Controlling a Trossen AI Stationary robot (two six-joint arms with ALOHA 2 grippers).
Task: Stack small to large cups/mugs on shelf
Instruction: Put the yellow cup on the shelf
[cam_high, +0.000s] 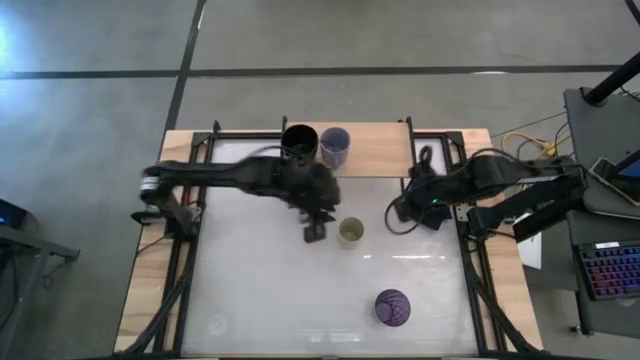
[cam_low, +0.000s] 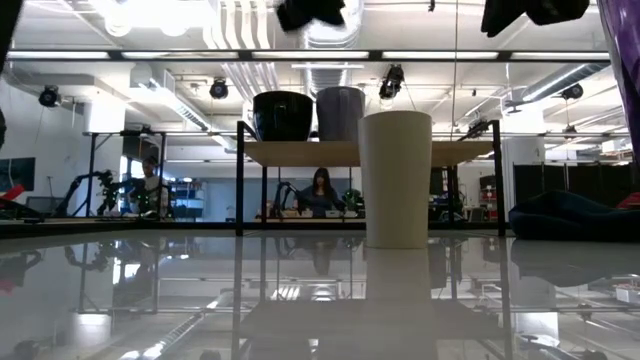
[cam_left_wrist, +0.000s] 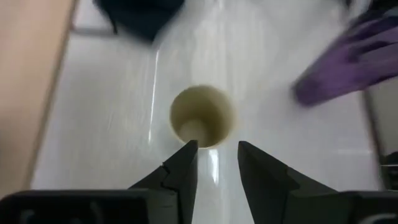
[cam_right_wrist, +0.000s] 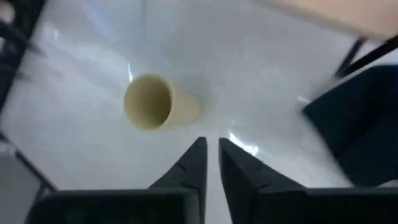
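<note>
The cream handleless cup (cam_high: 351, 232) stands upright on the white table, near its middle. My left gripper (cam_high: 315, 230) hovers open just to the cup's left. In the left wrist view (cam_left_wrist: 217, 158) its fingertips sit just short of the cup's rim (cam_left_wrist: 202, 117) without touching it. My right gripper (cam_high: 400, 215) hangs shut and empty to the right of the cup (cam_right_wrist: 155, 102). The black mug (cam_high: 298, 140) and the lavender-grey mug (cam_high: 334, 147) stand side by side on the shelf's wooden board (cam_high: 380, 148). The purple tumbler (cam_high: 392, 307) stands near the table's front edge.
The shelf stands on thin black legs (cam_low: 240, 180) at the table's far edge, with bare board to the right of the mugs. A dark navy cloth lump (cam_low: 570, 215) lies at the far right near my right arm. People show in the room beyond (cam_low: 322, 190).
</note>
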